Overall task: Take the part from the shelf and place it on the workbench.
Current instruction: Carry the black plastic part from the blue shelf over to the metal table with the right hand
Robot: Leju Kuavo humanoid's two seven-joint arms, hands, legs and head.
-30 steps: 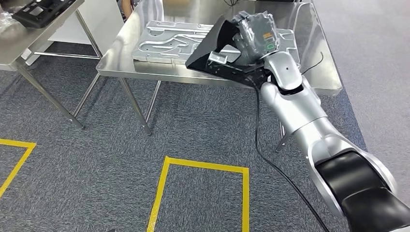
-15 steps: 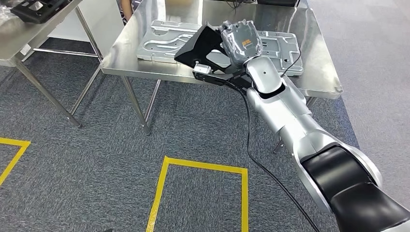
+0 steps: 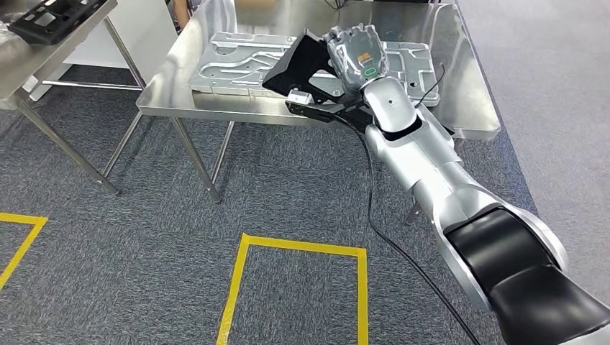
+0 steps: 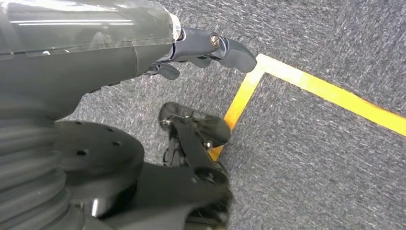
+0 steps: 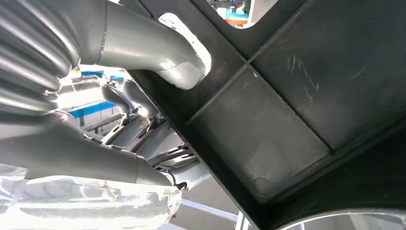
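Observation:
A black plastic part [image 3: 298, 63] is gripped by my right hand [image 3: 356, 57], which wears a clear plastic cover. The part hangs tilted over the front edge of the steel workbench [image 3: 464, 97], above a grey stamped metal plate [image 3: 237, 61] lying on it. I cannot tell whether the part touches the bench. In the right wrist view the part's ribbed underside [image 5: 297, 105] is close, with the grey thumb [image 5: 158, 55] pressed on its edge. My left hand [image 4: 206, 45] hangs over the carpet with nothing in it.
A second steel table [image 3: 21, 68] stands at the left with another black part [image 3: 50, 13] on it. Yellow tape lines [image 3: 302, 248] mark the grey carpet. A black cable [image 3: 370, 208] runs from the right wrist back along the arm.
The whole view has shifted a little. My right arm has swung slightly leftward along the bench front, still holding the black part.

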